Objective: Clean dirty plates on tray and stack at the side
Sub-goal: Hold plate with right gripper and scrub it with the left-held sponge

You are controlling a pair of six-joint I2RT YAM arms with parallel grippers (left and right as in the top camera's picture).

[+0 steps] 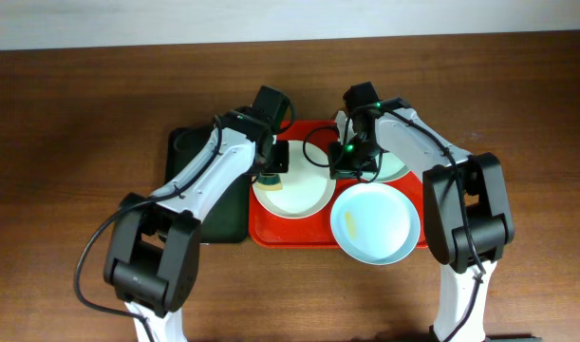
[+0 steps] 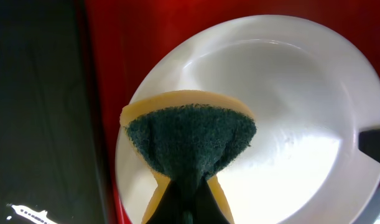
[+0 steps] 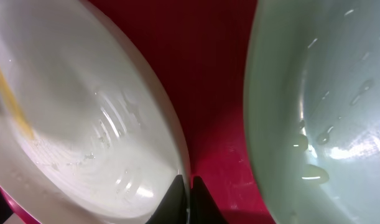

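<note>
The white plate [image 1: 304,190] lies on the left half of the red tray [image 1: 299,236]. My left gripper [image 1: 272,171] is shut on a yellow sponge with a green scouring face [image 2: 190,134], which is pressed on the white plate's [image 2: 289,93] left part. My right gripper [image 1: 351,163] is shut on the white plate's rim [image 3: 171,143], fingertips [image 3: 188,185] pinching it. A pale blue-green plate [image 1: 375,223] with a yellowish smear sits at the tray's front right. Another pale plate [image 1: 396,166] lies behind it, partly hidden under my right arm, and shows in the right wrist view [image 3: 326,93].
A narrower dark green tray [image 1: 209,204] lies directly left of the red tray, also seen in the left wrist view [image 2: 34,93]. Brown wooden table [image 1: 71,142] surrounds both trays. The red tray floor [image 3: 221,74] shows between the two plates.
</note>
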